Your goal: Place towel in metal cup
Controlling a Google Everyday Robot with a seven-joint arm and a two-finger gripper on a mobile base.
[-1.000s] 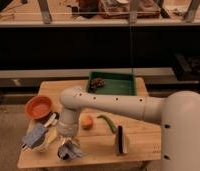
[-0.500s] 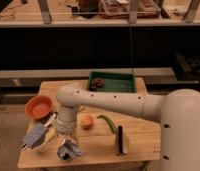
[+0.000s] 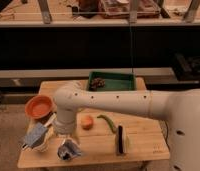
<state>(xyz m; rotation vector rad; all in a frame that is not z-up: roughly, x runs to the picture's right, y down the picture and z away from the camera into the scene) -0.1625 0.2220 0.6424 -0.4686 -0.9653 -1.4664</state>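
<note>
Over the tabletop's (image 3: 143,140) left edge, the pincer (image 3: 39,136) has barely shifted, its grip hidden, cannot tell. Directly beneath lies the towel (image 3: 35,134), crumpled on the table.

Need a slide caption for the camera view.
End effector at table's front-left corner by orange bowl; crumpled towel lies nearby.

one view | high, behind the arm (image 3: 123,102) — facing table (image 3: 143,142) | hand (image 3: 40,137) lower-left
</note>
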